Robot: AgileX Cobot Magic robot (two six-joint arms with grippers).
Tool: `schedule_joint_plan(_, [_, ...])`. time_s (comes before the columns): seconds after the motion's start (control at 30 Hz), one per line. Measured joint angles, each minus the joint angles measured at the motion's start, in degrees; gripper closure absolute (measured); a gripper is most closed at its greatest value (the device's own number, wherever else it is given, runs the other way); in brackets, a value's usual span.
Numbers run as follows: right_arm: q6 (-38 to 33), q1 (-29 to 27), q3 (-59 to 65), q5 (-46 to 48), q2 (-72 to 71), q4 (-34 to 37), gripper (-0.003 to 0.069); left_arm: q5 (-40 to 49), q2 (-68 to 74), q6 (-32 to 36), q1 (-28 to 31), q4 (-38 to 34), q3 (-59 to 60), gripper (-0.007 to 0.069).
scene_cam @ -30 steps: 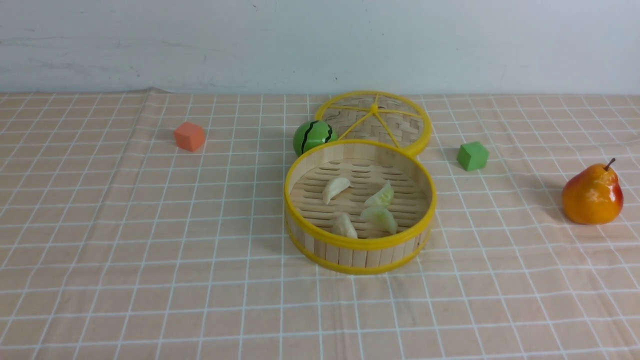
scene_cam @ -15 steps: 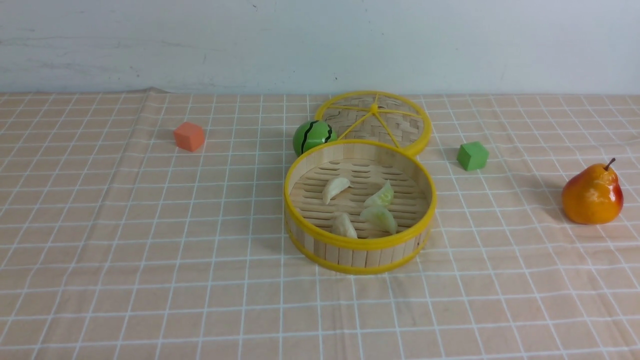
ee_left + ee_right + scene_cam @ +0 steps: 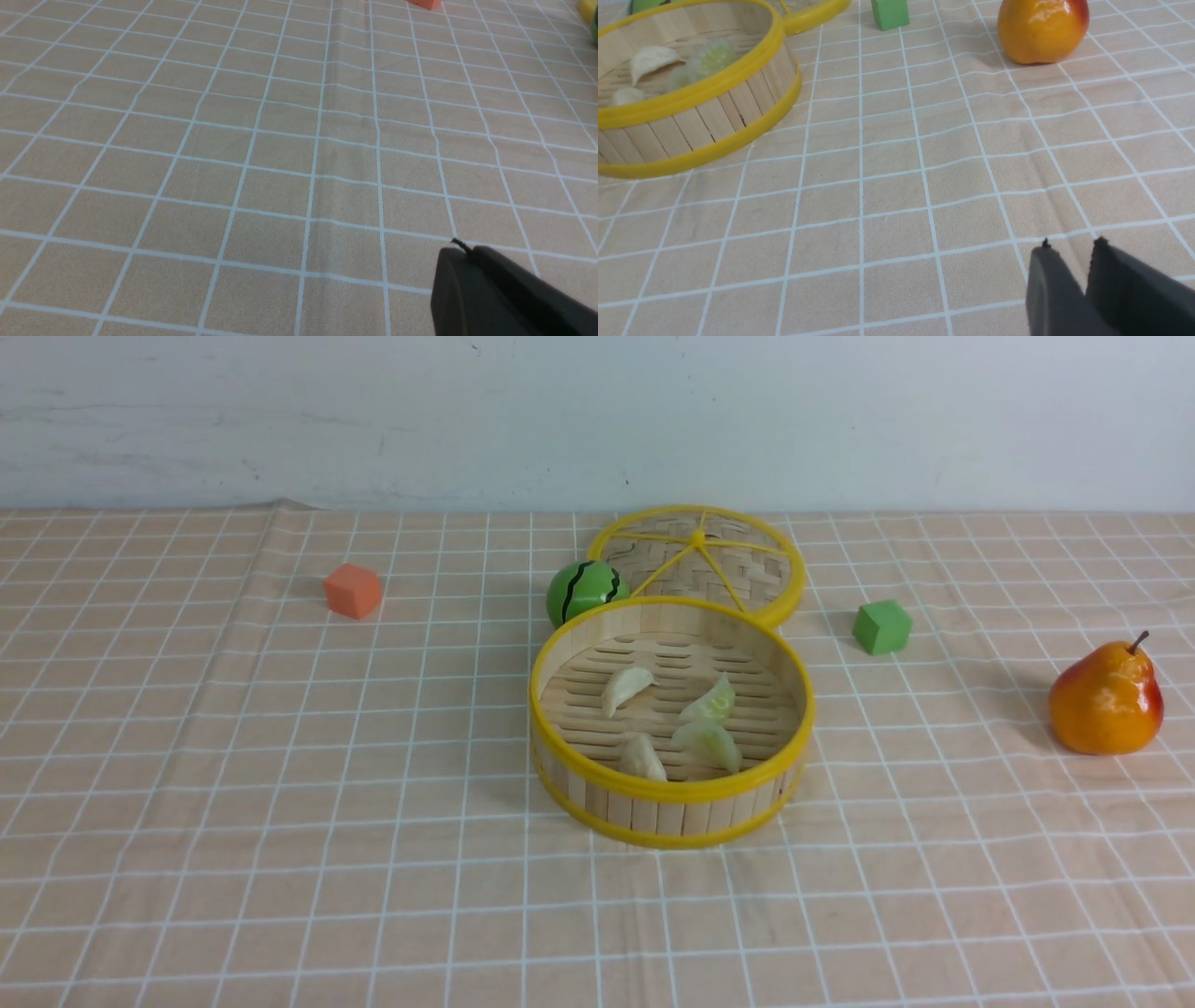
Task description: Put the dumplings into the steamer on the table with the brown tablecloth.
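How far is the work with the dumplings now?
Done: all four dumplings lie inside the steamer; none shows on the tablecloth. In hand: nothing; the right gripper is slightly open and empty, the left gripper shut. Left: nothing visible.

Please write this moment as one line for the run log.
dumplings: four, all in steamer | left hand: shut, empty | right hand: slightly open, empty | lid: behind steamer

**Around the steamer**

The steamer (image 3: pixel 672 723) stands on the tablecloth (image 3: pixel 280 821) with four dumplings (image 3: pixel 627 689) in it. Behind it lies the lid (image 3: pixel 698 563), with the melon ball (image 3: pixel 583 590) at the steamer's back left. Far left sits one cube (image 3: pixel 354 590); right, another cube (image 3: pixel 881 626), then the pear (image 3: pixel 1106 700).
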Motion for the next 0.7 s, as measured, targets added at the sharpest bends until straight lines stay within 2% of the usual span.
schedule_joint_plan(0.7, [0.0, 0.0, 0.0, 0.0, 0.0, 0.0, 0.0501, -0.1, 0.0, 0.0, 0.0, 0.0, 0.0, 0.0638])
